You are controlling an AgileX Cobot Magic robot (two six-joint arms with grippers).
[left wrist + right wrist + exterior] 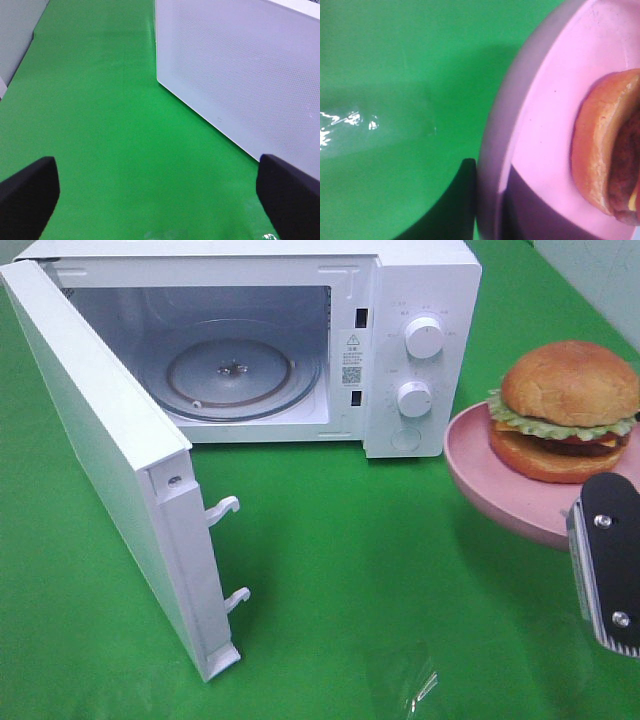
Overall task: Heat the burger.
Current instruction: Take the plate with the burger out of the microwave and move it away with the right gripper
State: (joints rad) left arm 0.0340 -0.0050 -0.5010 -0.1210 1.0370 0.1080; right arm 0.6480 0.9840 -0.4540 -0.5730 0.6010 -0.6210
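Bright even light, glare on green cloth (420,685), right wrist view blurred

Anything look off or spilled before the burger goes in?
Nothing spilled or damaged. The burger sits upright on the pink plate, which the right gripper holds by its rim. The microwave door stands wide open, turntable bare.

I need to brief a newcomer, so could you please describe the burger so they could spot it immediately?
Find the white microwave with its door open; right of it is a pink plate. The burger sits on it, the only food here, with a golden-brown bun and green lettuce.
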